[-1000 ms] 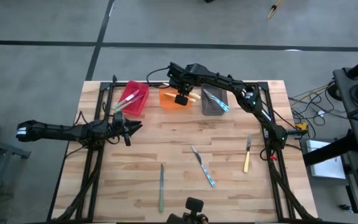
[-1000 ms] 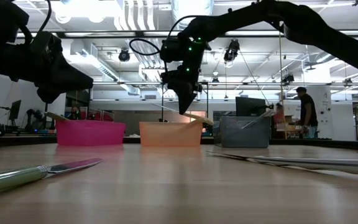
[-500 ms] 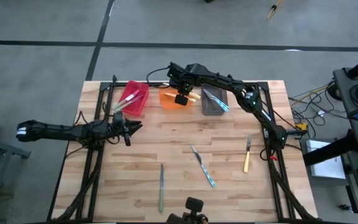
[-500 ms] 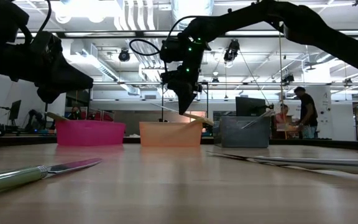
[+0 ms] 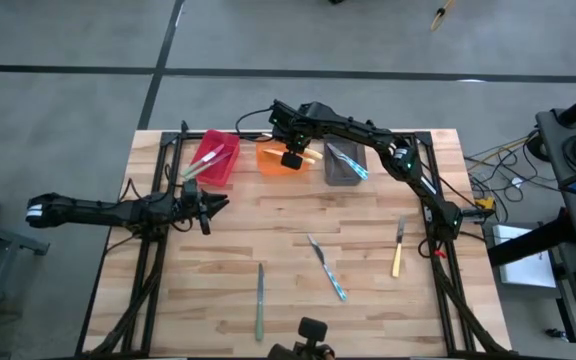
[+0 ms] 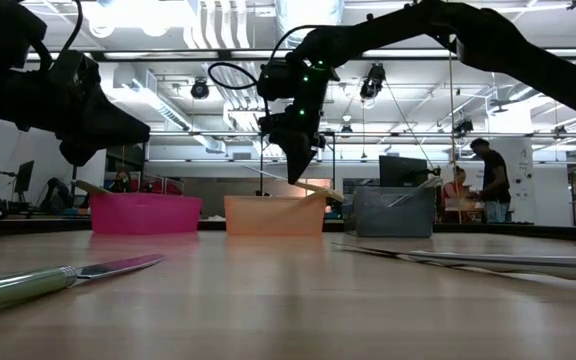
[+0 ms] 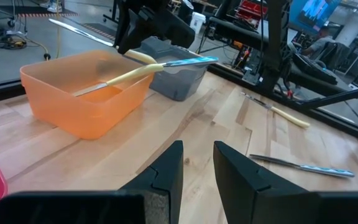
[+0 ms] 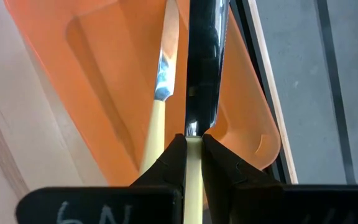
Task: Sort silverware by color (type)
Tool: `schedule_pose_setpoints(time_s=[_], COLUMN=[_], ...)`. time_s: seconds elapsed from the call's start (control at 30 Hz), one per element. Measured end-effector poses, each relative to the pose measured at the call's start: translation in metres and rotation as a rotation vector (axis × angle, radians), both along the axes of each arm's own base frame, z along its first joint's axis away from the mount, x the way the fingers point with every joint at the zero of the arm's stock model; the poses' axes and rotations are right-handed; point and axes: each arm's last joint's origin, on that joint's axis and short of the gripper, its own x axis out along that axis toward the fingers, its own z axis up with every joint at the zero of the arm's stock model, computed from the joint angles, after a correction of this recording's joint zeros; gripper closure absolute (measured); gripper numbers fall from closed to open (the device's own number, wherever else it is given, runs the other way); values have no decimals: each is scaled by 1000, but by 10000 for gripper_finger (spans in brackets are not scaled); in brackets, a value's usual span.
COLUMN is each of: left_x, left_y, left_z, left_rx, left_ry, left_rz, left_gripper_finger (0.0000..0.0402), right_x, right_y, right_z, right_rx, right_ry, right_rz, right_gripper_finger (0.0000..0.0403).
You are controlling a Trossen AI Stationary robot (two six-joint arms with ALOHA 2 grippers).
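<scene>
Overhead view of a wooden table (image 5: pixel 268 240) w/ two dark robot arms. Right gripper (image 5: pixel 290 158), upper centre of frame, hangs over the orange bin (image 5: pixel 271 159), fingers pinched tight on a yellow-handled utensil (image 8: pixel 192 163); the wrist view shows its metal end extending out above the bin, beside a 2nd yellow-handled knife (image 8: pixel 159 99) lying inside. Left gripper (image 5: pixel 208 205), left of centre, hovers above bare wood just below the red bin (image 5: pixel 224 165), fingers a narrow gap apart, holding nothing. Red bin at upper left holds green-handled pieces (image 5: pixel 204 164). Grey bin (image 5: pixel 342 176), right of the orange one, holds blue-handled pieces (image 5: pixel 352 163). Loose on the table: green-handled knife (image 5: pixel 260 300) at bottom centre, blue-handled utensil (image 5: pixel 328 269) just right of it, yellow-handled utensil (image 5: pixel 398 248) at right. Low view: person (image 6: pixel 492 182) stands in the room far behind, right side.
</scene>
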Motion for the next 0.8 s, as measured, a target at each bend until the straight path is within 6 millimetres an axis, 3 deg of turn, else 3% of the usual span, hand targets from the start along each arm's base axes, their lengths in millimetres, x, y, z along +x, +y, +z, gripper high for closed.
schedule_pose_setpoints(time_s=[0.8], left_x=[0], left_y=[0], left_z=[0], left_rx=[-21], left_ry=[-7], left_rz=[4], left_gripper_finger=[331], right_x=[0], right_y=[0], right_z=[1], right_rx=[2], right_ry=[0], right_rz=[-4], right_gripper_finger=[383])
